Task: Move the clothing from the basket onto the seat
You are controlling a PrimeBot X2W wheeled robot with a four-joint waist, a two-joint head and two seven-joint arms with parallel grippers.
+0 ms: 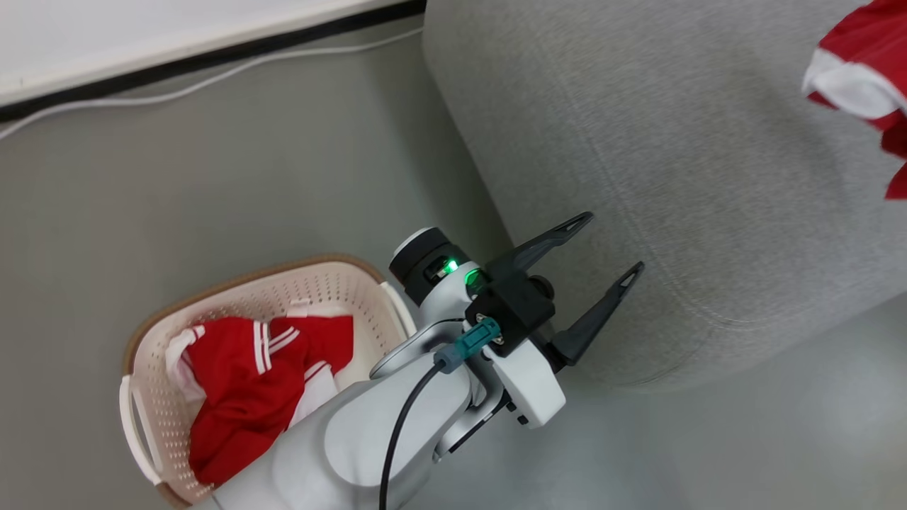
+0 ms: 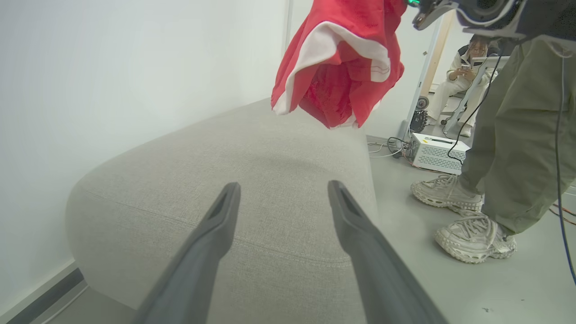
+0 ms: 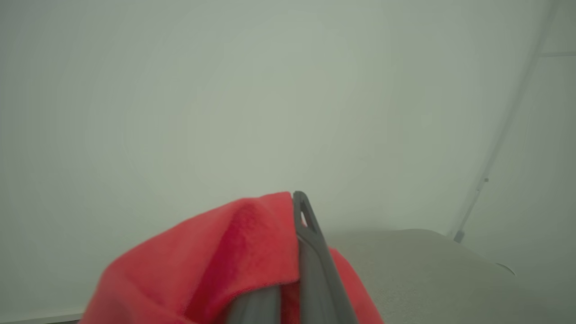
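right gripper (image 3: pixel 298 211) clamped shut on one red garment (image 2: pixel 342 67), hanging above the seat (image 1: pixel 673 177), left gripper (image 1: pixel 614 242) spread wide, empty, beside seat edge, second red garment (image 1: pixel 241 389) heaped in the basket (image 1: pixel 319 287)

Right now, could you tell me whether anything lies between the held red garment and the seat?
Nothing visible does: the red garment hangs from the right gripper in open air over the seat.
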